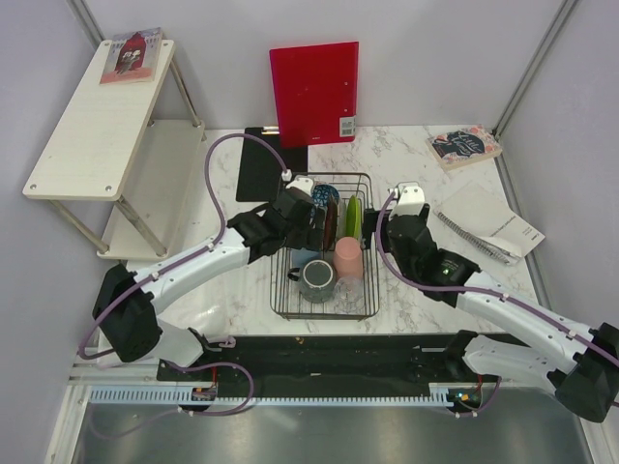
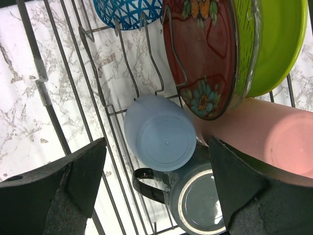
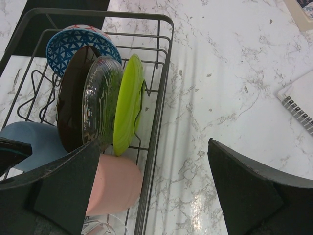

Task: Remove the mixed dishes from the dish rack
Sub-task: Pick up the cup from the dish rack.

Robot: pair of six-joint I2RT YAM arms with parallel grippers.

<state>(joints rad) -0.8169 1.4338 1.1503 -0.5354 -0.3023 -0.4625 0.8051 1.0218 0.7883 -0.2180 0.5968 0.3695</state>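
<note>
The black wire dish rack (image 1: 282, 290) stands mid-table. In it are a blue patterned bowl (image 1: 326, 195), dark red plate (image 1: 332, 222), lime-green dish (image 1: 354, 217), pink cup (image 1: 348, 257), dark grey mug (image 1: 317, 280) and clear glass (image 1: 354, 300). My left gripper (image 2: 159, 169) is open and empty, above the upturned light blue cup (image 2: 160, 132) and the mug (image 2: 198, 205). My right gripper (image 3: 154, 176) is open and empty, straddling the rack's right wall (image 3: 161, 88) beside the pink cup (image 3: 115, 183). The clear glass plate (image 3: 100, 100) stands between the red plate (image 3: 72, 103) and the green dish (image 3: 128, 105).
A flat black mat (image 1: 257, 164) and an upright red folder (image 1: 314, 92) are behind the rack. A book (image 1: 466, 145) and a spiral notebook (image 1: 488, 227) lie at the right. A white shelf (image 1: 102, 121) stands at the left.
</note>
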